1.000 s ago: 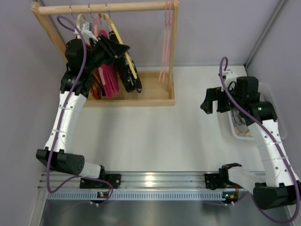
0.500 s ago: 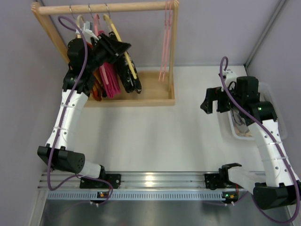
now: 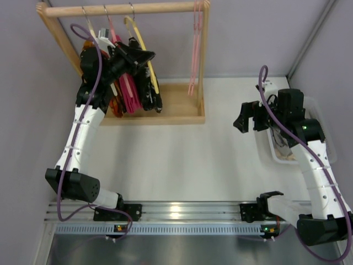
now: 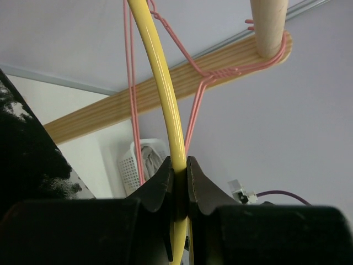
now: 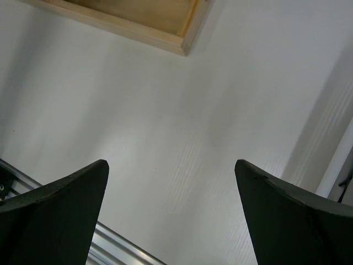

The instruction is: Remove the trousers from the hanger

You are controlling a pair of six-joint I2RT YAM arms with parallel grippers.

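Pale table [image 3: 182, 149] carries a wooden rack [image 3: 182, 113] at upper left, where the left claw [image 4: 177, 168] pinches the hanger [image 4: 163, 94]. The trousers [image 3: 151, 96] droop beneath. Best lift it clear of the rail [image 4: 268, 27] before pulling away. The right claw [image 5: 171, 182] gapes idle, mid-right.

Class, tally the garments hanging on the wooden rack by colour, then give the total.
orange patterned garment: 1
magenta-pink garment: 1
black trousers with white splotches: 1
Total: 3
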